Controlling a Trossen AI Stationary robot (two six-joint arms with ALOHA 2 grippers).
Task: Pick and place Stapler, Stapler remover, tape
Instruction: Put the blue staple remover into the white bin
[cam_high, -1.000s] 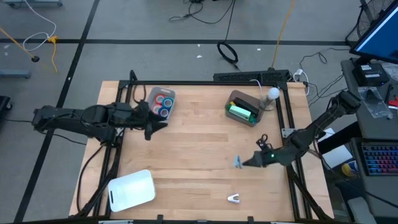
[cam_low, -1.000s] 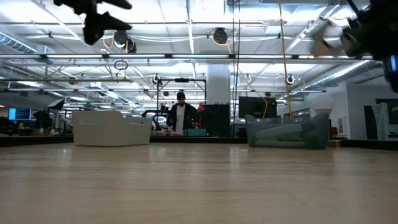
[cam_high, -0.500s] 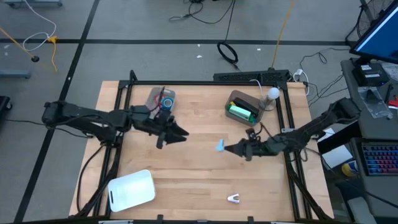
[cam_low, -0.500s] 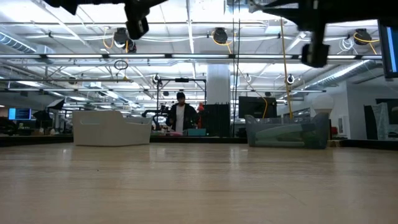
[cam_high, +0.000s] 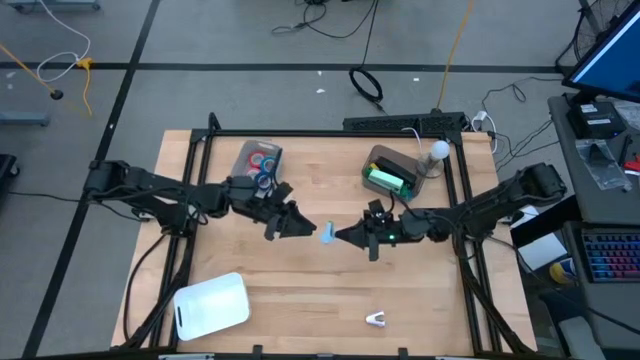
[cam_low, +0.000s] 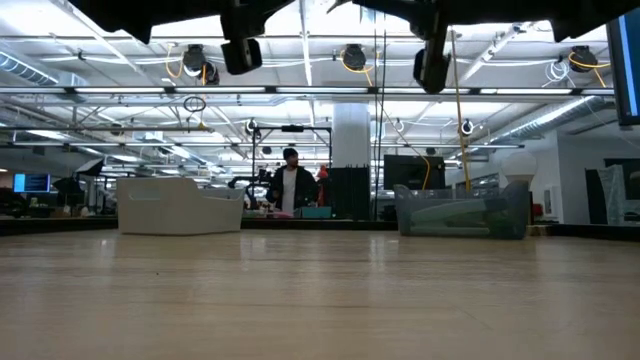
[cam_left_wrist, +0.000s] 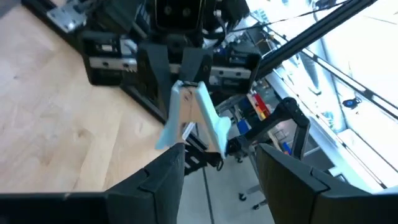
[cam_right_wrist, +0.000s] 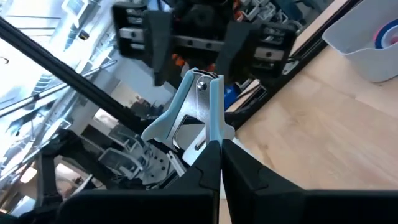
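Observation:
A light-blue staple remover (cam_high: 328, 232) hangs above the table's middle, with my right gripper (cam_high: 339, 235) shut on it. My left gripper (cam_high: 307, 229) faces it from the left, open. Its two fingers (cam_left_wrist: 163, 179) stand just short of the remover (cam_left_wrist: 194, 117); whether they touch it I cannot tell. Red and blue tape rolls (cam_high: 264, 164) lie in a clear bin (cam_high: 244, 158) at the far left. A green stapler (cam_high: 388, 181) lies in a second bin (cam_high: 381, 158) at the far right. My right gripper pinches the lower end of one blue arm (cam_right_wrist: 216, 138) of the staple remover between its two shut fingers (cam_right_wrist: 239, 177). The fingers lie level and come from the table's right. The remover is lifted clear of the table, its riveted hinge end (cam_right_wrist: 200, 84) up and toward the table's far side.
A white rounded container (cam_high: 212, 305) lies at the near left corner. A small white staple remover (cam_high: 376, 319) lies near the front edge, right of the middle. A black frame (cam_high: 330, 132) runs round the table. A person (cam_low: 291, 185) stands in the room beyond.
Both grippers have come to the table's middle and turned level, facing each other. The right one has carried the blue staple remover from the near right toward the left, rising a little and rolling. The left one has moved from beside the tape bin toward the right.

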